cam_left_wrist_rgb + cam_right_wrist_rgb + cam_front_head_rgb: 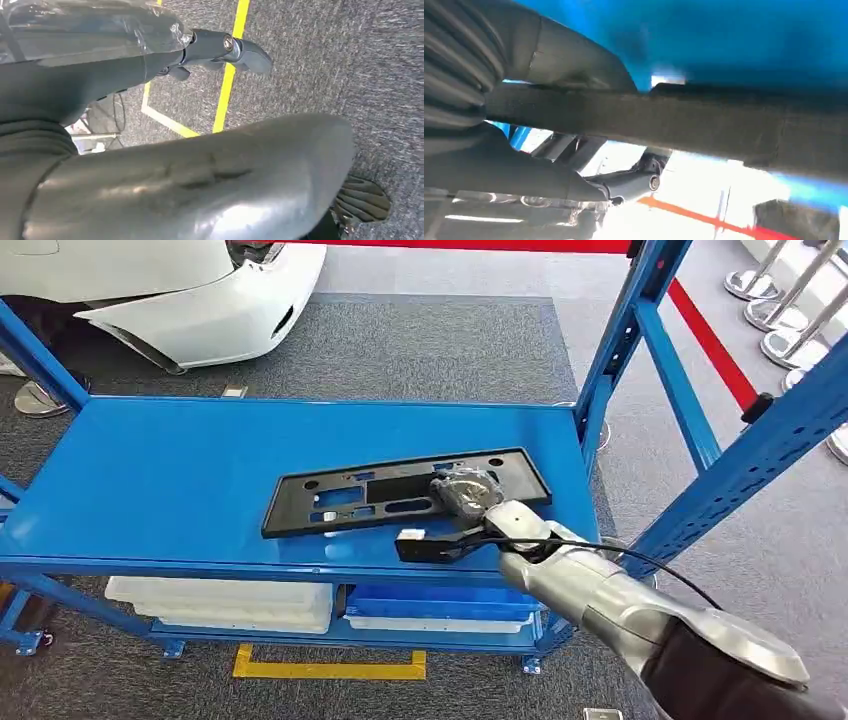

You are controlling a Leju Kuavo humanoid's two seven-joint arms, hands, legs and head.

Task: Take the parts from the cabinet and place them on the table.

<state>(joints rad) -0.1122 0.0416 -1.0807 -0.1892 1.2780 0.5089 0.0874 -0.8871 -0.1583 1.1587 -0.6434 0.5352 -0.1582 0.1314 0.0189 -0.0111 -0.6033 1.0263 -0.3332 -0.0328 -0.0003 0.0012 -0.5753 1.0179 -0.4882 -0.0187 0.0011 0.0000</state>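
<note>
Right hand (pixel 468 496) reaches in over the front edge of the blue shelf (pixel 180 480), silver forearm angled up from the lower right, wrist cable trailing. Hand sits on the right part of the black plate (pixel 400 492), which is held up off the shelf, near its front right. Right wrist view: thumb (pixel 574 55) on one face of the plate edge (pixel 704 122), darker fingers (pixel 624 182) on the other, so the hand grips the plate. Left hand (pixel 220 47) hangs over grey carpet (pixel 350 75) with a yellow line (pixel 227 80); fingers extended, holding nothing visible, hand open. White and blue bins (pixel 230 602) sit below the shelf. White car bumper (pixel 200 290) behind the shelf.
</note>
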